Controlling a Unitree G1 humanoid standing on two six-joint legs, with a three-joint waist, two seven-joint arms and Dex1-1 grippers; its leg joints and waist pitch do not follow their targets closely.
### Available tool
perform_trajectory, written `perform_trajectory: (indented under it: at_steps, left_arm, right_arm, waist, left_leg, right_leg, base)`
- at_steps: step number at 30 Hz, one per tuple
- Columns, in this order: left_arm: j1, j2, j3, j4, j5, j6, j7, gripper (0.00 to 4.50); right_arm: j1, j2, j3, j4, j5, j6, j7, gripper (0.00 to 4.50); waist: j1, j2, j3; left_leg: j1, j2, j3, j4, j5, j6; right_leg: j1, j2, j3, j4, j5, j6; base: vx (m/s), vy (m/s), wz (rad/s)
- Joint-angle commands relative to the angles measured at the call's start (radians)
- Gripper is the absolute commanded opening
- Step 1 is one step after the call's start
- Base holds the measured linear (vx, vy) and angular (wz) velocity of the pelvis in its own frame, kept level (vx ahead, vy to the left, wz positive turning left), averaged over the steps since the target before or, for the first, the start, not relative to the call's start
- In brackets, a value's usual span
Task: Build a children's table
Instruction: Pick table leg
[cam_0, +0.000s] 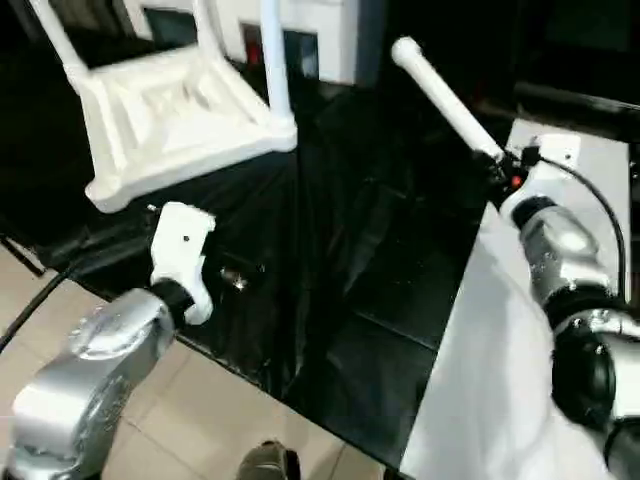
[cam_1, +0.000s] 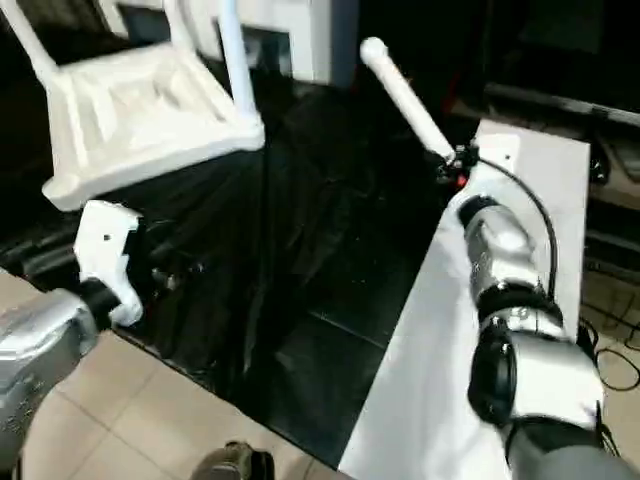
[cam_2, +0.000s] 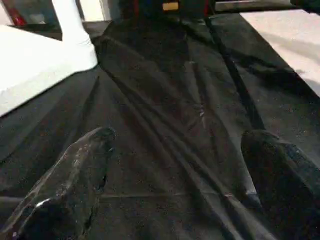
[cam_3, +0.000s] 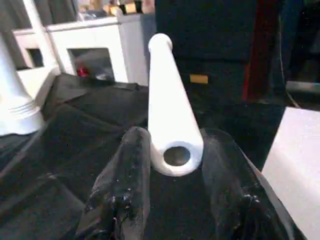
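While three legs (cam_0: 272, 60) stand fitted, right tool (cam_3: 172, 165) grips one leg (cam_3: 167, 105).

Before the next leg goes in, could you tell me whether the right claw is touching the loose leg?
Touching: the right wrist view shows the right claw clamping the leg.

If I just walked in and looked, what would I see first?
Probably the long white leg sticking up and away from the right tool, whose two black fingers are closed on its open end. Next, the upside-down white tabletop lying on the black sheet off to the robot's left, with legs already standing in its corners. The left tool is open above the sheet with nothing in it.
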Motion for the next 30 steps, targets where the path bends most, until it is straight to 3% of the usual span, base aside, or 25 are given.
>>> perform_trajectory:
  at_steps: [1, 2, 3, 4, 6, 9, 10, 12, 13, 14, 17, 19, 20, 23, 27, 30]
  left_arm:
    - [-0.008, -0.002, -0.009, 0.022, 0.019, -0.022, 0.011, 4.50]
    - [-0.007, -0.003, -0.009, 0.026, 0.024, -0.024, 0.017, 4.50]
    - [-0.003, -0.007, -0.006, 0.034, 0.032, -0.030, 0.025, 4.50]
    - [-0.002, -0.009, -0.005, 0.038, 0.035, -0.033, 0.028, 4.50]
    - [0.013, -0.021, 0.010, 0.062, 0.052, -0.050, 0.054, 4.50]
    - [0.035, -0.031, 0.019, 0.078, 0.067, -0.067, 0.075, 4.50]
    - [0.041, -0.037, 0.020, 0.083, 0.070, -0.075, 0.077, 4.50]
    - [0.043, -0.039, 0.018, 0.086, 0.072, -0.080, 0.077, 4.50]
    - [0.044, -0.044, 0.009, 0.095, 0.078, -0.084, 0.079, 4.50]
    - [0.044, -0.044, 0.008, 0.095, 0.079, -0.085, 0.079, 4.50]
    - [0.038, -0.044, -0.018, 0.115, 0.094, -0.092, 0.076, 4.50]
    - [0.038, -0.042, -0.029, 0.121, 0.103, -0.097, 0.074, 4.50]
    - [0.041, -0.042, -0.033, 0.119, 0.105, -0.095, 0.072, 4.50]
    - [0.052, -0.042, -0.038, 0.120, 0.108, -0.096, 0.068, 4.50]
    - [0.068, -0.041, -0.045, 0.119, 0.121, -0.104, 0.070, 4.50]
    - [0.071, -0.045, -0.052, 0.113, 0.119, -0.097, 0.069, 4.50]
  right_arm:
    - [0.032, 0.009, -0.008, -0.088, 0.039, -0.003, 0.041, 1.16]
    - [0.044, 0.010, -0.009, -0.105, 0.045, 0.004, 0.049, 1.16]
    - [0.072, 0.013, -0.005, -0.147, 0.053, 0.018, 0.062, 1.16]
    - [0.084, 0.014, -0.003, -0.164, 0.056, 0.023, 0.067, 1.16]
    - [0.181, 0.033, 0.011, -0.315, 0.082, 0.076, 0.082, 1.16]
    - [0.335, 0.076, 0.041, -0.537, 0.111, 0.153, 0.076, 1.16]
    - [0.396, 0.098, 0.061, -0.615, 0.115, 0.181, 0.069, 1.16]
    - [0.428, 0.113, 0.071, -0.653, 0.118, 0.195, 0.060, 1.16]
    - [0.482, 0.143, 0.099, -0.709, 0.111, 0.216, 0.048, 1.16]
    - [0.485, 0.145, 0.102, -0.713, 0.110, 0.217, 0.048, 1.16]
    - [0.546, 0.169, 0.174, -0.755, 0.054, 0.251, 0.048, 1.16]
    - [0.568, 0.173, 0.197, -0.788, 0.037, 0.279, 0.044, 1.16]
    - [0.575, 0.173, 0.216, -0.794, 0.024, 0.293, 0.048, 1.16]
    - [0.601, 0.178, 0.258, -0.841, 0.006, 0.357, 0.035, 1.16]
    - [0.609, 0.210, 0.314, -0.866, -0.035, 0.378, -0.006, 1.16]
    - [0.606, 0.232, 0.334, -0.876, -0.044, 0.392, -0.025, 1.16]
  waist:
    - [-0.008, -0.014, -0.095]
    - [-0.007, -0.019, -0.101]
    - [-0.006, -0.017, -0.102]
    - [-0.006, -0.027, -0.103]
    - [-0.005, -0.023, -0.105]
    - [-0.012, -0.030, -0.107]
    - [-0.008, -0.025, -0.113]
    - [-0.013, -0.018, -0.117]
    - [-0.017, -0.013, -0.118]
    - [-0.021, -0.016, -0.116]
    - [-0.035, -0.012, -0.112]
    - [-0.038, -0.011, -0.113]
    - [-0.041, -0.017, -0.112]
    - [-0.046, -0.015, -0.113]
    - [-0.054, -0.022, -0.114]
    - [-0.057, -0.020, -0.113]
  left_leg:
    - [0.035, 0.050, -0.028, -0.083, -0.322, 0.020]
    - [0.030, 0.052, -0.030, -0.086, -0.294, 0.021]
    - [0.030, 0.052, -0.029, -0.085, -0.283, 0.024]
    - [0.028, 0.052, -0.027, -0.085, -0.257, 0.033]
    - [0.027, 0.050, -0.026, -0.085, -0.231, 0.040]
    - [0.026, 0.048, -0.027, -0.092, -0.248, 0.036]
    - [0.031, 0.053, -0.030, -0.094, -0.250, 0.031]
    - [0.028, 0.055, -0.035, -0.101, -0.243, 0.030]
    - [0.024, 0.054, -0.035, -0.103, -0.248, 0.027]
    - [0.029, 0.055, -0.034, -0.105, -0.277, 0.022]
    - [0.030, 0.052, -0.036, -0.106, -0.321, 0.010]
    - [0.032, 0.051, -0.037, -0.107, -0.327, 0.007]
    - [0.031, 0.050, -0.035, -0.107, -0.323, 0.008]
    - [0.029, 0.049, -0.037, -0.109, -0.311, 0.010]
    - [0.031, 0.050, -0.039, -0.110, -0.334, 0.003]
    - [0.039, 0.048, -0.038, -0.109, -0.365, -0.006]
  right_leg:
    - [0.046, -0.084, 0.045, -0.115, -0.477, -0.167]
    - [0.051, -0.085, 0.046, -0.111, -0.461, -0.152]
    - [0.049, -0.084, 0.046, -0.112, -0.452, -0.149]
    - [0.050, -0.083, 0.047, -0.113, -0.438, -0.144]
    - [0.047, -0.079, 0.049, -0.115, -0.425, -0.132]
    - [0.046, -0.074, 0.045, -0.124, -0.469, -0.100]
    - [0.043, -0.078, 0.046, -0.125, -0.470, -0.086]
    - [0.046, -0.075, 0.042, -0.123, -0.433, -0.094]
    - [0.047, -0.076, 0.042, -0.124, -0.420, -0.095]
    - [0.042, -0.076, 0.042, -0.128, -0.432, -0.097]
    - [0.042, -0.078, 0.041, -0.136, -0.476, -0.091]
    - [0.042, -0.080, 0.041, -0.137, -0.490, -0.081]
    - [0.042, -0.079, 0.042, -0.141, -0.496, -0.072]
    - [0.043, -0.080, 0.043, -0.140, -0.495, -0.070]
    - [0.039, -0.080, 0.041, -0.144, -0.532, -0.056]
    - [0.033, -0.082, 0.040, -0.153, -0.575, -0.037]
  base:
    - [0.000, 0.000, 0.00]
    - [0.000, 0.000, 0.00]
    - [0.000, 0.000, 0.00]
    - [0.000, 0.000, 0.00]
    - [0.000, 0.000, 0.00]
    - [0.000, 0.000, 0.00]
    - [0.000, 0.000, 0.00]
    - [0.000, 0.000, 0.00]
    - [0.000, 0.000, 0.00]
    - [0.000, 0.000, 0.00]
    - [0.000, 0.000, 0.00]
    - [0.000, 0.000, 0.00]
    - [0.000, 0.000, 0.00]
    - [0.000, 0.000, 0.00]
    - [0.000, 0.000, 0.00]
    - [0.000, 0.000, 0.00]
